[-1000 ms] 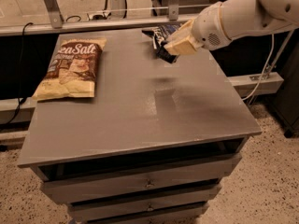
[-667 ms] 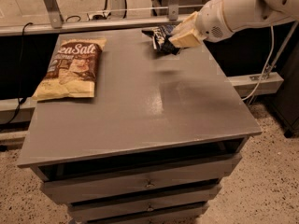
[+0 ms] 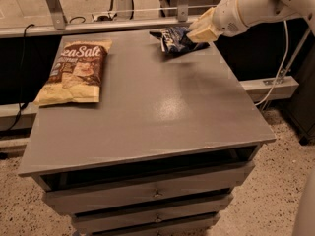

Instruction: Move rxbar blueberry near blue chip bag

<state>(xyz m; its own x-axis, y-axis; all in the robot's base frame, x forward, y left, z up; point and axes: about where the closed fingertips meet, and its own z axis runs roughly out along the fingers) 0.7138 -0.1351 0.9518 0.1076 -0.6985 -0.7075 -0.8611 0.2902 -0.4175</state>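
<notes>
**Robot gripper hangs over blue chip bag at table's far edge**

A large yellow-and-brown Sea Salt bag (image 3: 74, 73) lies flat on the left side of a grey table (image 3: 157, 112), its top end pointing toward the far edge and its label facing up. The middle of the tabletop is bare and catches a dull sheen of light. Below the front edge, a stack of grey drawers (image 3: 157, 193) faces the camera.

Right of centre, at the far edge, the blue chip bag (image 3: 174, 39) rests wrinkled on the surface, white lettering showing on its dark glossy skin. It is well apart from the Sea Salt bag. The gripper (image 3: 202, 31), cream-coloured, sits over the bag's right end and covers part of it; whether it is spread, pressed together or pinching something cannot be told.

The rxbar blueberry cannot be picked out from the dark bag and the gripper over it.

The white arm (image 3: 256, 6) reaches in from the upper right corner, slanting down to the gripper. Beyond the table's right edge lies a speckled floor (image 3: 275, 181).
</notes>
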